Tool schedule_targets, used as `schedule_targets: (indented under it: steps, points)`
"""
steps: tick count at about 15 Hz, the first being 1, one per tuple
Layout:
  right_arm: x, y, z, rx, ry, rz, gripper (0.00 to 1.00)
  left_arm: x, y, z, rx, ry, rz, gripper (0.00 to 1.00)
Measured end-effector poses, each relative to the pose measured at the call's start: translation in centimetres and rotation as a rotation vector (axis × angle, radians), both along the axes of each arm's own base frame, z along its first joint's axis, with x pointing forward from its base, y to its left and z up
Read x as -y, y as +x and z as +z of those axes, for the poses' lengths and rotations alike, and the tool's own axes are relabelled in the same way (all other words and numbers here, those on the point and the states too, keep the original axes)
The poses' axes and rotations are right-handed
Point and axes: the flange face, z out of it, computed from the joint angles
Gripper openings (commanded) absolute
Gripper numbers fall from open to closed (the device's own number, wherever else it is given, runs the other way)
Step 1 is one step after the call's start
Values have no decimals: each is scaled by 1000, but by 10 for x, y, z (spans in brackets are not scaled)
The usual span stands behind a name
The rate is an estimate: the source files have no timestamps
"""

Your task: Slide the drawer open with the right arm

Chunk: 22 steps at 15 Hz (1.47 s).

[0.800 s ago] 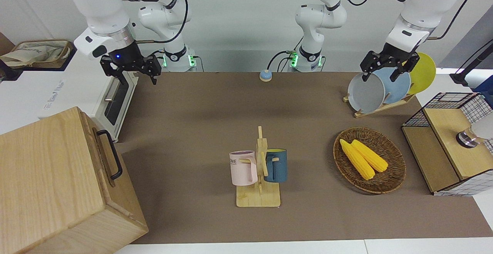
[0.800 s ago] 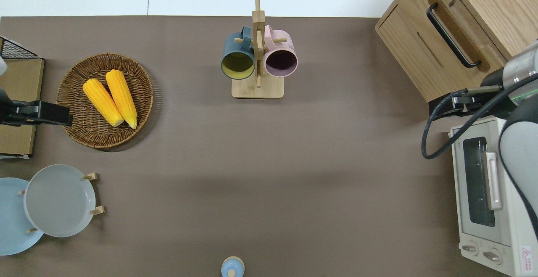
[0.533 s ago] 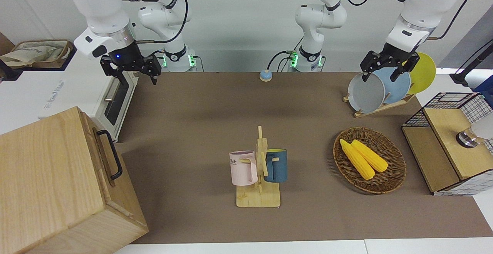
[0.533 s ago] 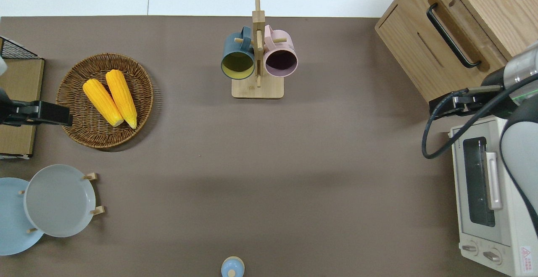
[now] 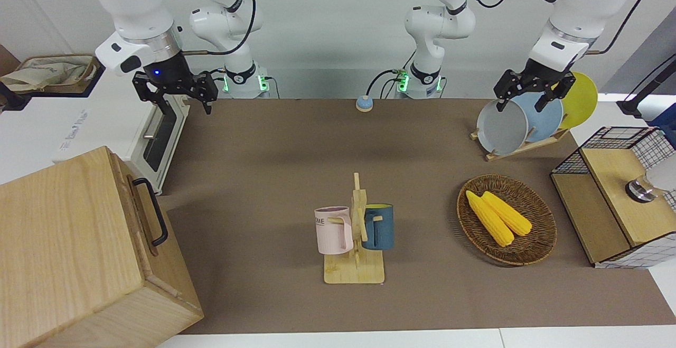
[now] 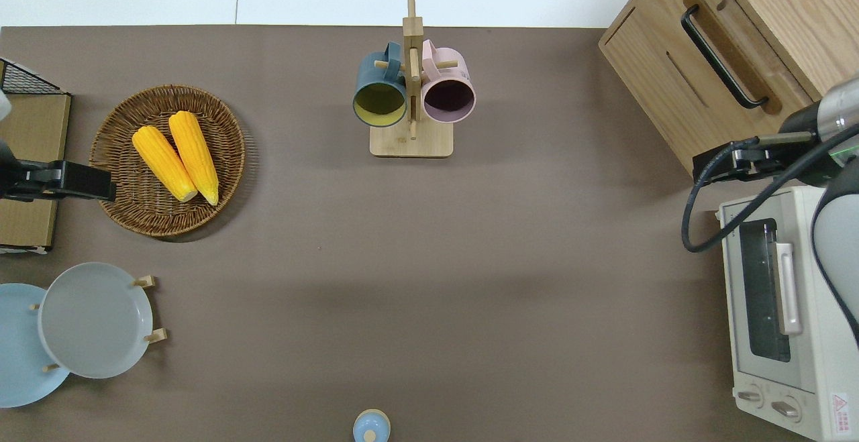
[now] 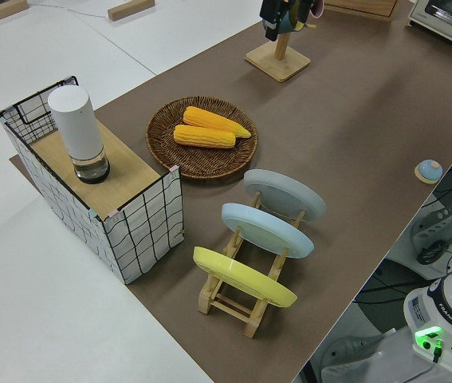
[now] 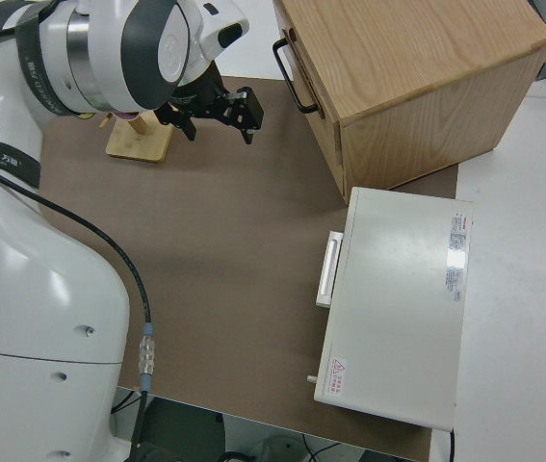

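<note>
The drawer (image 5: 143, 212) is a flat light-wood front with a black loop handle (image 6: 721, 56), set in the big pale wooden box (image 5: 68, 242) at the right arm's end of the table. It sits flush with the box, closed. My right gripper (image 5: 186, 106) is open with nothing between its fingers. In the overhead view the right gripper (image 6: 713, 166) hangs in the air over the gap between the box's nearer corner and the toaster oven, apart from the handle (image 8: 295, 72). The left arm is parked, its gripper (image 5: 522, 106) open.
A white toaster oven (image 6: 778, 308) stands beside the box, nearer the robots. A mug rack (image 5: 355, 242) with two mugs is mid-table. Toward the left arm's end are a basket of corn (image 5: 506, 218), a plate rack (image 5: 520, 121) and a wire-mesh box (image 5: 618, 195).
My right gripper has drifted a little toward the wooden box and the right arm's end of the table, and slightly higher. The drawer has stayed shut and the left arm has stayed still.
</note>
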Motion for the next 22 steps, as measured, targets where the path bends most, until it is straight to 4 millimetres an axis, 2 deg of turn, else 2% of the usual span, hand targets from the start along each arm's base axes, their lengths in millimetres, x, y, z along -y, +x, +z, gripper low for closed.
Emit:
schedule_targets:
  steps: [5,9,11,16,18,22]
  points:
    - [0,0,4,9,-123,55,990,0,0,0,0,0,0,998]
    - [6,1,10,10,-296,135,987,0,0,0,0,0,0,998]
    - [-6,5,7,6,-400,179,990,0,0,0,0,0,0,995]
    - [-65,18,-4,37,-688,316,987,0,0,0,0,0,0,998]
    - [-82,26,-11,60,-782,364,987,0,0,0,0,0,0,998]
    - [-94,44,-38,94,-912,377,987,0,0,0,0,0,0,995]
